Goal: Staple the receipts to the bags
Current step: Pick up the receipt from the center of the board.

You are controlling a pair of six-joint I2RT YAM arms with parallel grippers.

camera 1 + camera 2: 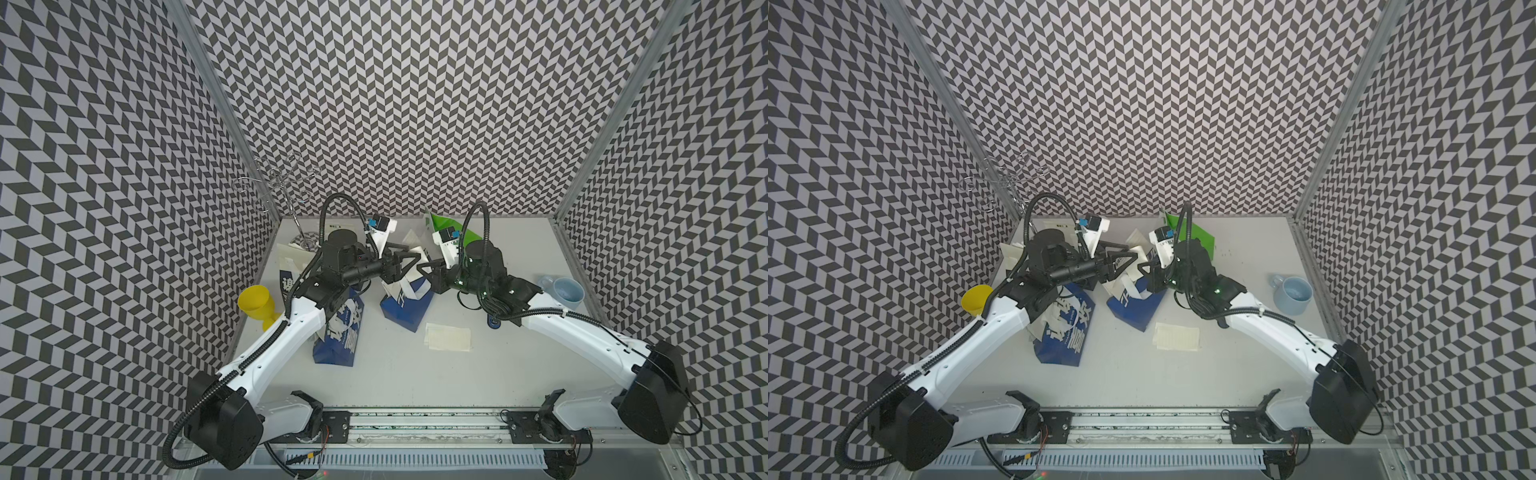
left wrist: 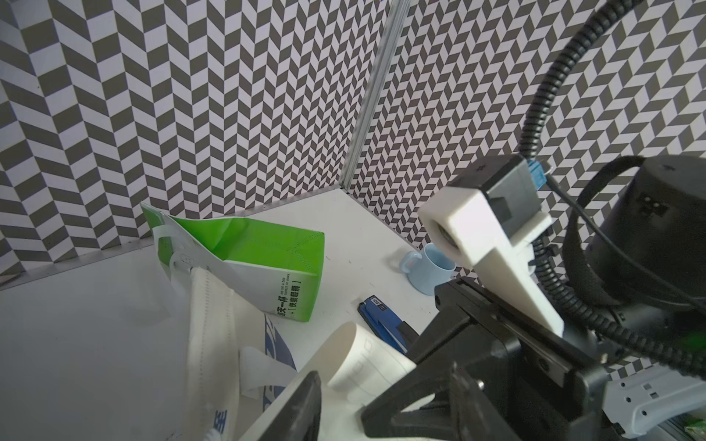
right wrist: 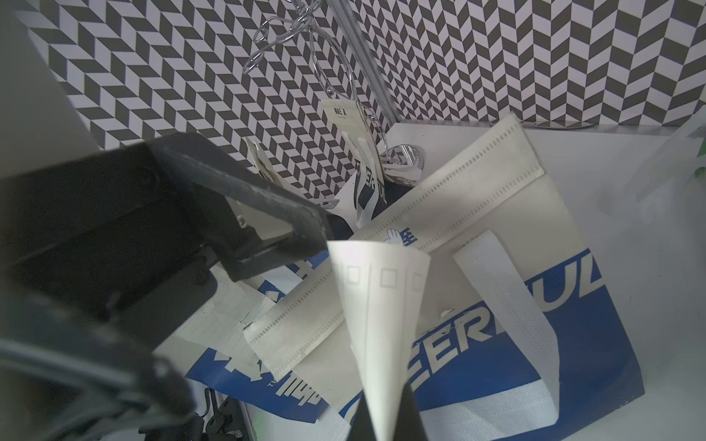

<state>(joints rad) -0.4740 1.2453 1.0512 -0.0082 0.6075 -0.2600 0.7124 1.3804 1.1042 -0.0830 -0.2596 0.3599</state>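
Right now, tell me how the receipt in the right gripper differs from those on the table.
The held receipt is curled; the table receipts lie flat. The held receipt is pinched in the right gripper over a blue bag; the table receipts lie untouched. Both are cream paper with faint printed lines.

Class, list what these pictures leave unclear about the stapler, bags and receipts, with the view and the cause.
- Stapler: in a top view only a blue end shows under the right arm.
- Green bag: in both top views partly behind the right wrist camera and arm.
- Blue bag: top views, lettering partly under the left arm.
- Held receipt: right wrist view, print too faint to read.
- Loose receipts: top views, too small to count.
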